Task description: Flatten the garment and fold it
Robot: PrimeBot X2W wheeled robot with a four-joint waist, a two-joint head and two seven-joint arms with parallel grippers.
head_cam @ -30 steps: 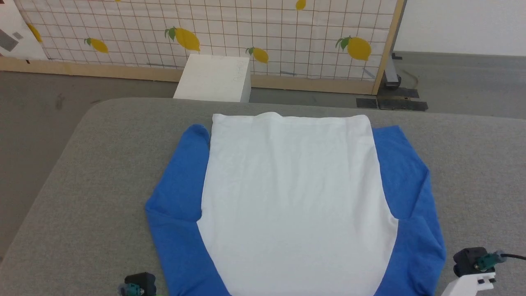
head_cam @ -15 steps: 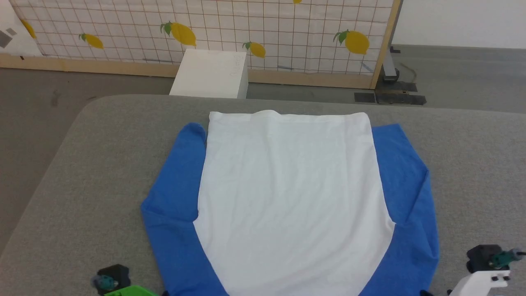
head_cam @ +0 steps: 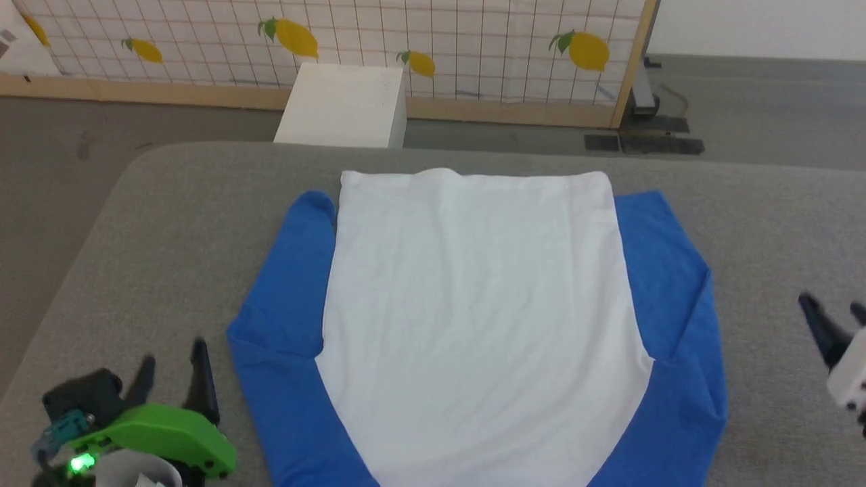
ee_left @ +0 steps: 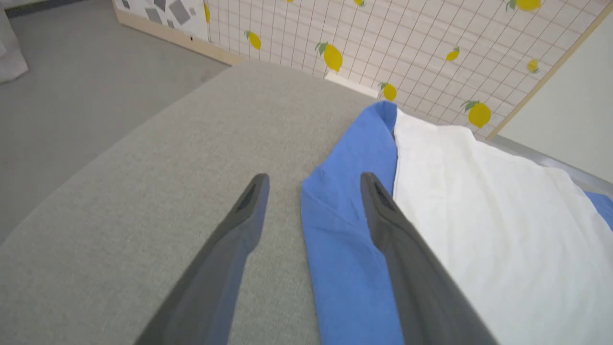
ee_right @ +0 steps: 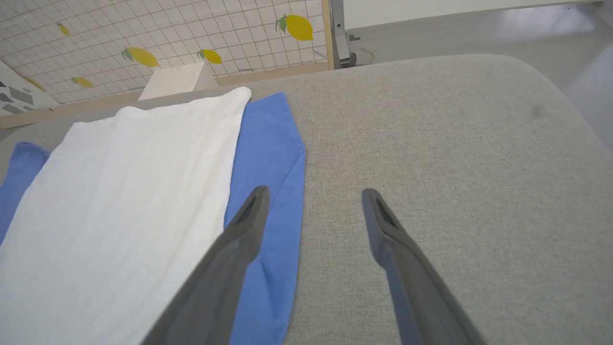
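The left gripper (ee_left: 314, 179) has its jaws apart and holds nothing. In the left wrist view one finger (ee_left: 249, 206) lies over the bare grey pad (head_cam: 744, 223), the other lies over a blue sleeve (ee_left: 345, 230), and the sleeve's outer edge runs between them. The tips touch neither cloth nor pad. The right gripper (ee_right: 314, 194) is also spread and empty. In the right wrist view its inner finger overlaps the edge of the other blue sleeve (ee_right: 273, 158), and its outer finger is over plain pad. A second ago only the stubby wrist ends showed at the bottom corners of the head view. Now the left gripper has come up into the lower left with its green housing, and its dark fingers stand just beside the sleeve. The right gripper has risen to the middle of the right edge, off to the side of its sleeve. The shirt (head_cam: 473, 304) lies flat in the middle of the pad as before, white body up. A blue sleeve runs along each flank, and the near end is cut off by the bottom edge. The whole head picture has slid a little since then, so the camera has tilted. The white box (head_cam: 345, 105) and the lemon-print screen (head_cam: 473, 40) beyond the pad sit higher in view.
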